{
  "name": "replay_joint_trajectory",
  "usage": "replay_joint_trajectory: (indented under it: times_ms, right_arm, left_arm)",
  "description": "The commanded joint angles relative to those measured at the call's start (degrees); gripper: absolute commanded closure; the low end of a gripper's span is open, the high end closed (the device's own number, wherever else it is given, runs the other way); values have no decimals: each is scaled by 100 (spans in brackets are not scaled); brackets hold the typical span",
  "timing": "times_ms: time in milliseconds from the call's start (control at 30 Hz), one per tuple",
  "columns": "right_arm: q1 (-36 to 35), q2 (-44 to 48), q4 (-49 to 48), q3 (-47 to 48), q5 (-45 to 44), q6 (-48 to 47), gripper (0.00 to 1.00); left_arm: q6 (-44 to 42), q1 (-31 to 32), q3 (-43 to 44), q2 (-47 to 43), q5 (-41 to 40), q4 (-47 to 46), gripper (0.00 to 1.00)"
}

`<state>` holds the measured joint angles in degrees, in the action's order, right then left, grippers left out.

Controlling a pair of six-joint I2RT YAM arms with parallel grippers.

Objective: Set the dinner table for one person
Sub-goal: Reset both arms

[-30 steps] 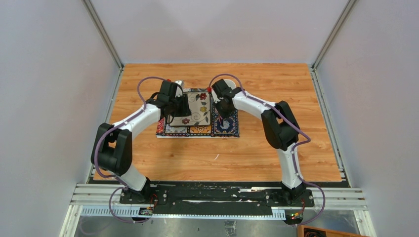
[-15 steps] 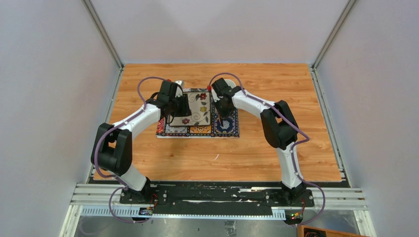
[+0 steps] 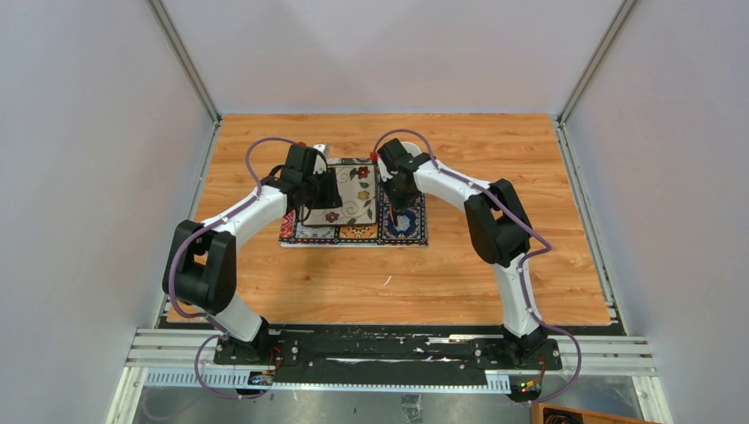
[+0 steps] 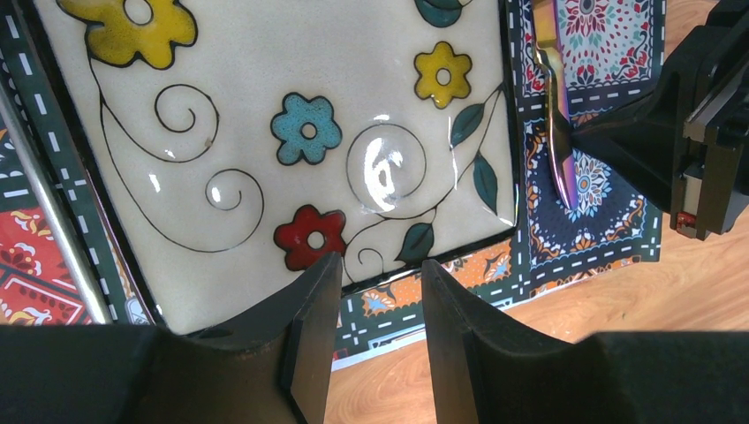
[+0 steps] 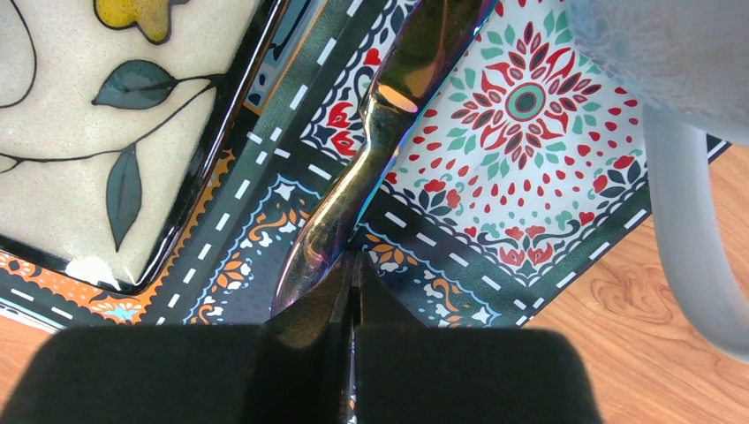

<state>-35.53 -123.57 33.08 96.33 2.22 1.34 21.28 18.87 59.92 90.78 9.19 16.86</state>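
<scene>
Views from above and from both wrists. The dinner table (image 3: 459,265), light orange-brown wood grain, spans the whole work area, with the two arm bases at its 6 o'clock edge. A patterned placemat (image 3: 353,234) lies slightly toward 11 o'clock from the table's centre. A square cream plate (image 3: 358,190) painted with flowers rests on the mat, covering its middle and leaving the 3 o'clock strip of the mat bare. The left gripper (image 4: 380,269) hangs over the plate's near rim with its fingers parted and nothing between them; rim and mat show through the gap. A rainbow-tinted utensil (image 5: 371,150) lies flat on the mat at 3 o'clock of the plate, just beside its dark rim and roughly parallel to it. The right gripper (image 5: 353,261) has its fingers pressed together at the utensil's rounded near end; whether they pinch it or only meet it cannot be told. A slim silver bar (image 4: 53,221) runs along the plate's 9 o'clock side; what it is cannot be told. In the right wrist view a pale cup (image 5: 680,62) with a handle, blurred, sits at 2 o'clock of the utensil, at the mat's edge.
</scene>
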Motion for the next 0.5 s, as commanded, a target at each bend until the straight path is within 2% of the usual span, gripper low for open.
replay_joint_trajectory:
  times_ms: [0, 300, 467]
  right_arm:
    - [-35, -374, -135, 115, 356, 192, 100]
    - [-38, -381, -135, 150, 345, 177, 100]
    - [-37, -179, -47, 99, 50, 189, 100]
  left_arm:
    - [-18, 37, -73, -46, 96, 26, 56]
    - [-18, 36, -76, -10, 101, 11, 56]
    - [-19, 36, -74, 15, 99, 1, 56]
